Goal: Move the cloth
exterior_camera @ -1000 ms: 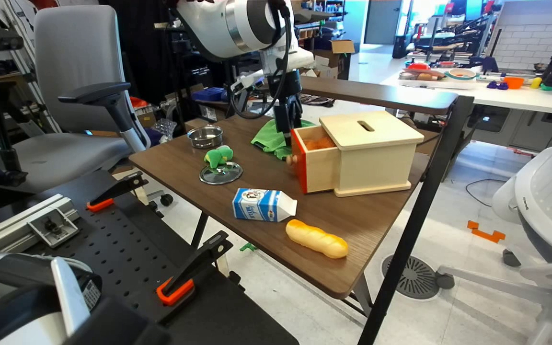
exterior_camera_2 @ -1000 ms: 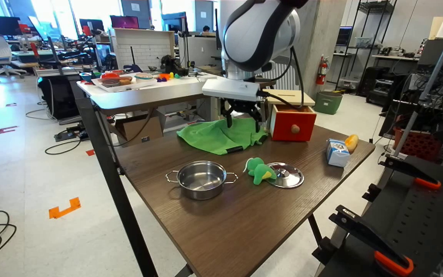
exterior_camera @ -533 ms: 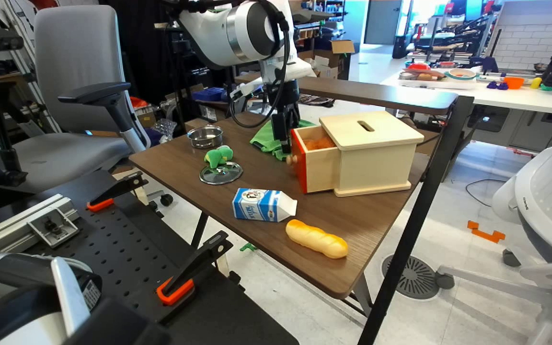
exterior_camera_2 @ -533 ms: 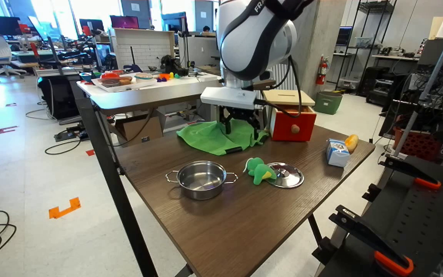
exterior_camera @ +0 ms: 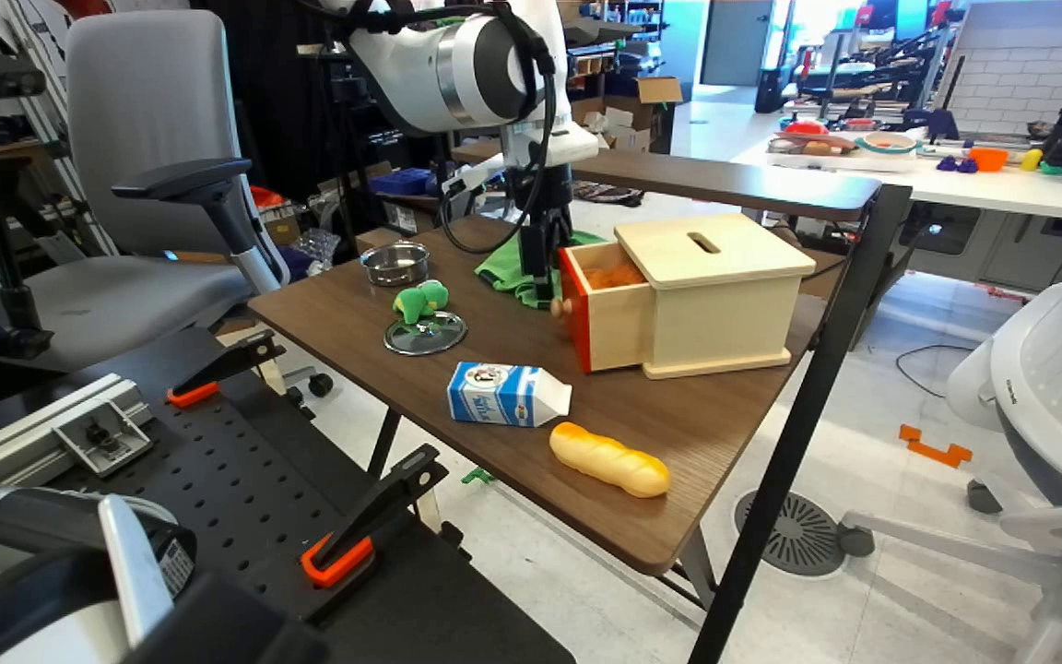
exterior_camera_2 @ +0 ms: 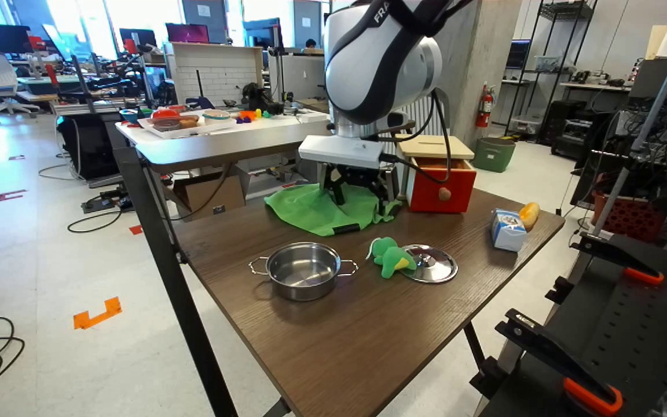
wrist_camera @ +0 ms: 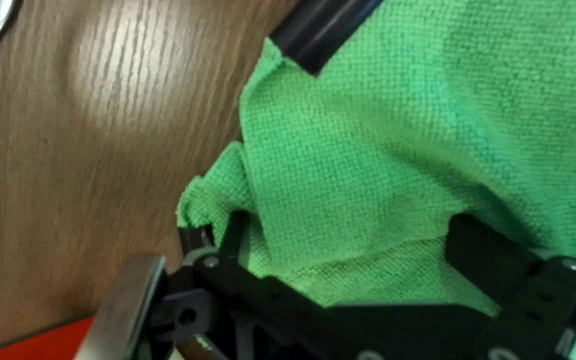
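A green cloth [exterior_camera_2: 299, 208] with black edge strips lies rumpled on the brown table, beside the wooden box. It also shows behind the gripper in an exterior view [exterior_camera: 503, 274] and fills much of the wrist view [wrist_camera: 358, 150]. My gripper [exterior_camera_2: 360, 205] points down over the part of the cloth close to the box. In the wrist view my gripper [wrist_camera: 349, 220] is open, its fingers wide apart. The fingertips press into the cloth, and a fold of cloth lies between them.
A wooden box [exterior_camera: 725, 314] with a red-fronted drawer [exterior_camera_2: 440, 188] pulled open stands close beside the gripper. A steel pot [exterior_camera_2: 304, 272], a green plush toy [exterior_camera_2: 388, 258], a lid [exterior_camera_2: 435, 266], a milk carton [exterior_camera: 503, 395] and a bread roll [exterior_camera: 609, 459] are on the table.
My open gripper has come down from above the cloth into it. The cloth has shifted slightly away from the box side, towards the pot.
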Controlling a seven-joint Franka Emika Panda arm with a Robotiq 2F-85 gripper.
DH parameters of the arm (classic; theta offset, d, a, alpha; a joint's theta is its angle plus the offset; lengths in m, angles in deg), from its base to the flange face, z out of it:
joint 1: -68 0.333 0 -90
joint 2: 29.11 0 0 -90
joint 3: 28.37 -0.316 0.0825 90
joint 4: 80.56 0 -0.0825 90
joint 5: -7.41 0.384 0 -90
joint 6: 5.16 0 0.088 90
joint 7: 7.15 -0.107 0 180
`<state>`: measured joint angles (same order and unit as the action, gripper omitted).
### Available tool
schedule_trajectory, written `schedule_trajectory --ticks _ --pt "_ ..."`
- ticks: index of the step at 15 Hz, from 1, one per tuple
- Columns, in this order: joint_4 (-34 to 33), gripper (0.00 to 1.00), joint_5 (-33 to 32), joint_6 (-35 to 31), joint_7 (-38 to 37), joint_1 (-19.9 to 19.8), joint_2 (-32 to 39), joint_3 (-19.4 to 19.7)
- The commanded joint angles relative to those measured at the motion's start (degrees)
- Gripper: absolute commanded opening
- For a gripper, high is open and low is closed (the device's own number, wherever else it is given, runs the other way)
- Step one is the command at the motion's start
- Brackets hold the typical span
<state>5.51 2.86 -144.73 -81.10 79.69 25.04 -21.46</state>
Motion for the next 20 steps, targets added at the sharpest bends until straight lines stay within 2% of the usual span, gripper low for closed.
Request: schedule_trajectory --ticks 1,10,20 --pt "-0.70 1.00 2.07 1.95 3.61 -0.17 0.15 -2.06" --pt "-0.08 1.00 2.83 5.12 7.61 2.89 -0.51 -5.49" --pt "-1.36 1.00 2.08 7.53 7.76 7.49 -0.15 -6.41"
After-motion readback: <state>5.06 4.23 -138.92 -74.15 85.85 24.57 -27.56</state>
